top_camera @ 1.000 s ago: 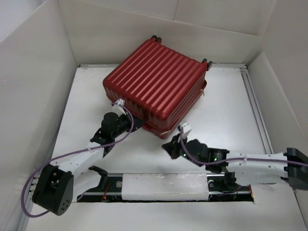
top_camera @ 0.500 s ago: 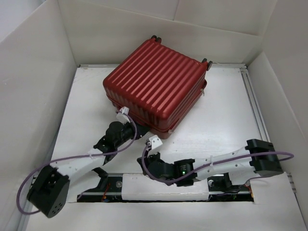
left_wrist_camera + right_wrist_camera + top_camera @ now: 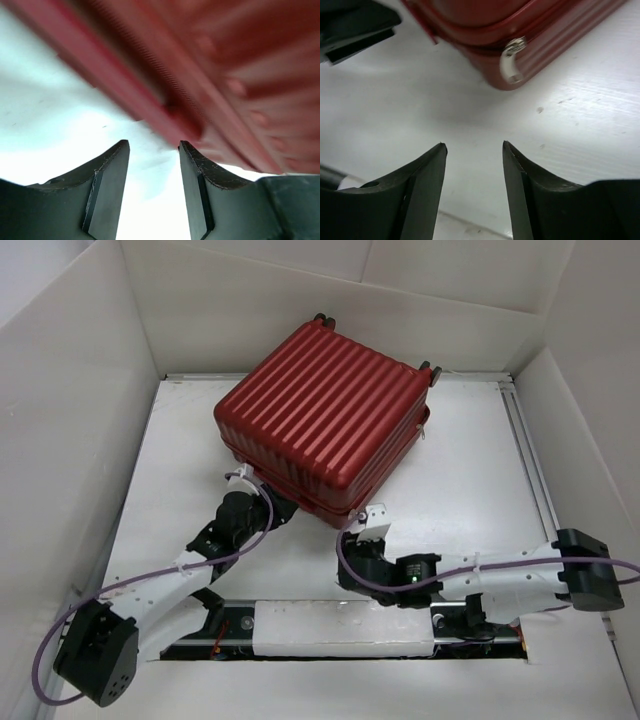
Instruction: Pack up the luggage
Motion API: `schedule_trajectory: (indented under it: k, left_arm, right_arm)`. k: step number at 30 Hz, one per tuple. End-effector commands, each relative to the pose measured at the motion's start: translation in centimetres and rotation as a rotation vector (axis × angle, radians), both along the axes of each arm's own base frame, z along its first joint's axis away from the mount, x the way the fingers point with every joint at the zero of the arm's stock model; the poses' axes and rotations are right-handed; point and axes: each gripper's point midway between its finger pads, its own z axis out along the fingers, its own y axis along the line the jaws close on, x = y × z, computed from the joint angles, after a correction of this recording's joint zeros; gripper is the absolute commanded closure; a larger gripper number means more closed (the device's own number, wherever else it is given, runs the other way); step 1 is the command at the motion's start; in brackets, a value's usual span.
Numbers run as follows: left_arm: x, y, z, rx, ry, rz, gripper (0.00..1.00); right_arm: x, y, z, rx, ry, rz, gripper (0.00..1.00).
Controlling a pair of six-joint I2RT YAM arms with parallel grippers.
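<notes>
White surface (image 3: 470, 470) carries the closed luggage (image 3: 325, 410) at its far middle, ribs running from the wheeled far end toward near left, where the left end effector (image 3: 152, 146), parted and empty, nearly touches the seam, nearer than the right end effector (image 3: 473, 146), also parted, short of the near corner.

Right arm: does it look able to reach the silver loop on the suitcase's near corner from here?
Probably yes. The right gripper is open and faces the silver loop on the suitcase, with only bare table between.
</notes>
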Motion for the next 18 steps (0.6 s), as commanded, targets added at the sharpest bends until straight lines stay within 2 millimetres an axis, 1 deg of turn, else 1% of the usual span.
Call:
schedule_trajectory:
  k: [1,2,3,5,6,8,9,10,11,12,13,14,15,16,17,18]
  left_arm:
    - [1.1,0.4,0.5,0.008,-0.039,0.04,0.59]
    - [1.2,0.5,0.5,0.003,-0.036,0.056,0.59]
    - [1.2,0.6,0.4,0.002,-0.039,0.056,0.57]
    - [1.2,0.5,0.6,-0.003,-0.047,0.056,0.54]
    - [1.4,0.7,0.6,0.001,-0.049,0.069,0.51]
    - [1.6,0.6,1.1,-0.01,-0.067,0.069,0.48]
    - [1.7,0.5,1.3,-0.017,-0.078,0.069,0.48]
    - [2.0,0.4,1.2,-0.011,-0.069,0.069,0.47]
    - [2.0,0.4,0.8,0.006,-0.063,0.064,0.47]
    - [2.3,0.2,1.1,0.002,-0.069,0.064,0.47]
    - [2.4,0.2,0.9,0.004,-0.066,0.064,0.47]
    - [2.6,0.1,0.6,0.02,-0.057,0.06,0.48]
    - [2.7,-0.2,0.8,0.009,-0.067,0.052,0.49]
    - [2.8,-0.3,0.7,0.009,-0.067,0.052,0.49]
    - [3.1,-0.1,0.5,0.012,-0.063,0.061,0.51]
    - [3.0,-0.4,0.8,0.0,-0.069,0.045,0.53]
  right_arm:
    - [2.7,-1.3,0.7,-0.064,-0.019,-0.063,0.45]
    - [3.2,-1.5,0.5,-0.082,-0.025,-0.069,0.45]
    - [3.5,-1.2,0.9,-0.086,-0.029,-0.057,0.45]
    - [4.5,-1.7,1.0,-0.092,-0.037,-0.081,0.44]
    - [4.9,-1.4,1.4,-0.073,-0.04,-0.08,0.44]
    - [5.8,-1.5,1.9,-0.067,-0.048,-0.075,0.44]
    - [6.1,-1.6,1.6,-0.073,-0.048,-0.075,0.44]
    - [6.6,-1.3,2.1,-0.06,-0.063,-0.066,0.44]
    - [7.2,-1.6,1.9,-0.063,-0.063,-0.076,0.44]
    - [7.5,-1.7,2.0,-0.054,-0.065,-0.087,0.44]
    - [7.9,-1.7,2.0,-0.057,-0.073,-0.09,0.45]
    - [7.9,-1.6,1.9,-0.073,-0.081,-0.068,0.45]
    - [8.0,-1.6,1.8,-0.08,-0.093,-0.059,0.49]
    - [8.5,-1.2,2.5,-0.052,-0.114,-0.062,0.5]
    - [8.4,-1.1,2.4,-0.07,-0.125,-0.036,0.52]
    - [8.5,-0.7,2.7,-0.065,-0.133,-0.022,0.52]
